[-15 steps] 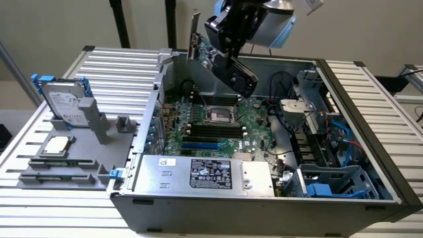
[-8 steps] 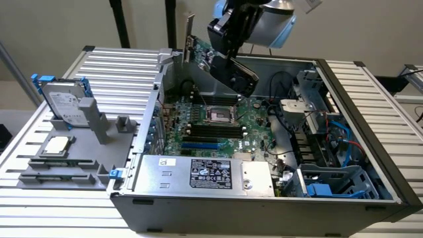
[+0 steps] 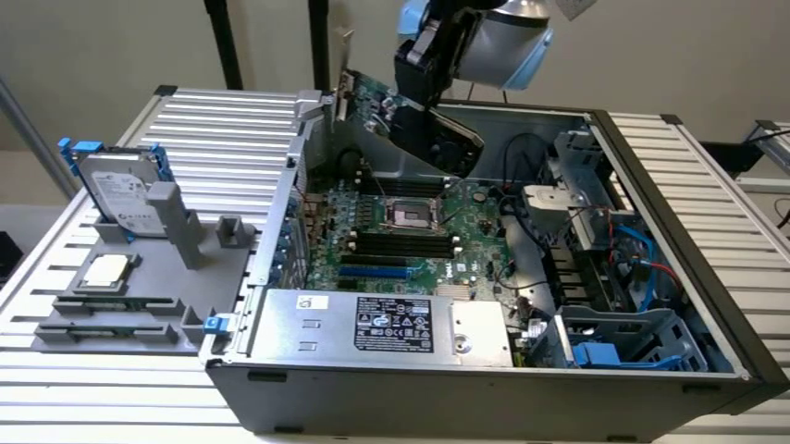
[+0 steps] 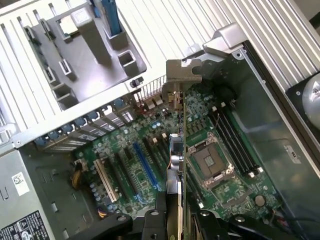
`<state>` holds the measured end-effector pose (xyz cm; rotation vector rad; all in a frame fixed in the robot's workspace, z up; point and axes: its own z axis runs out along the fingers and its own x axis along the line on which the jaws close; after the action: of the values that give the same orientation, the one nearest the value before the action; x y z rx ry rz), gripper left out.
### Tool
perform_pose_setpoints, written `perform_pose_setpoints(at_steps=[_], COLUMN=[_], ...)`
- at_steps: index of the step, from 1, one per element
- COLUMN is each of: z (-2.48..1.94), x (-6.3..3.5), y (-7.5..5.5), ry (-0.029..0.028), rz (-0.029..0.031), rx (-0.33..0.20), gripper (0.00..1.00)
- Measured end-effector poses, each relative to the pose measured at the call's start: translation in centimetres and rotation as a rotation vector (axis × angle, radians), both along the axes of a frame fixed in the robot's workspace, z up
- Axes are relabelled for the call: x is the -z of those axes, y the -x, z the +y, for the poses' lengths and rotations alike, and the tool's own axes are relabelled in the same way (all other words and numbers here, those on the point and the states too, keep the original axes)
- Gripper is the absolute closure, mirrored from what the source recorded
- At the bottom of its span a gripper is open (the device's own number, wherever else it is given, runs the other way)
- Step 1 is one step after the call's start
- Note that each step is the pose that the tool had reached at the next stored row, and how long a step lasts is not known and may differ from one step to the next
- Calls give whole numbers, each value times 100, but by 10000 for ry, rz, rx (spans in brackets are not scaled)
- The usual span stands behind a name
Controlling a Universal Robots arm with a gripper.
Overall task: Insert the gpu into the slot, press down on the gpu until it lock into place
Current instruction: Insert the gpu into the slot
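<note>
My gripper (image 3: 426, 83) is shut on the gpu (image 3: 370, 109) and holds it tilted in the air over the back part of the open computer case. The card's green board faces the exterior view's left and its black cover (image 3: 449, 146) hangs lower, toward the motherboard. In the wrist view the gpu (image 4: 175, 155) runs edge-on away from my gripper (image 4: 175, 222), with its metal bracket (image 4: 182, 75) at the far end. The blue slot (image 3: 374, 274) (image 4: 142, 165) lies bare on the green motherboard (image 3: 463, 231), below and to one side of the card.
Black memory slots (image 3: 395, 245) and the CPU socket (image 3: 408, 215) sit beside the blue slot. A silver power supply (image 3: 370, 324) fills the case's front. A drive cage (image 3: 617, 342) and cables stand at the exterior view's right. A grey fixture (image 3: 136, 277) with a hard drive (image 3: 117, 190) stands outside the case.
</note>
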<state>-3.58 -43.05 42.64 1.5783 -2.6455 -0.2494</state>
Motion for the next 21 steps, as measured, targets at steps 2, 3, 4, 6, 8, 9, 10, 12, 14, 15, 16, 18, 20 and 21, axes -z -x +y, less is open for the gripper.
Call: perform_pose_setpoints(at_steps=[2, 3, 4, 6, 8, 9, 10, 12, 14, 15, 16, 18, 20, 21], z=[0, 0, 0, 0, 0, 0, 0, 0, -1, 0, 0, 0, 0, 0], x=[0, 1, 1, 2, 3, 2, 2, 3, 3, 3, 4, 5, 11, 16], y=[0, 0, 0, 0, 0, 0, 0, 0, 0, 0, 0, 0, 0, 0], ry=[-100, -143, -176, -232, -268, -277, -285, -295, -294, -292, -292, -291, -304, -311], rz=[-15, -31, -53, -122, -224, -290, -359, -514, -705, -793, -867, -980, -1027, -1032], rx=[-243, -368, -494, -762, -1013, -1137, -1256, -1490, -1729, -1854, -1996, -2309, -2680, -2857], gripper=[74, 74, 74, 74, 74, 74, 74, 74, 74, 74, 74, 74, 74, 74])
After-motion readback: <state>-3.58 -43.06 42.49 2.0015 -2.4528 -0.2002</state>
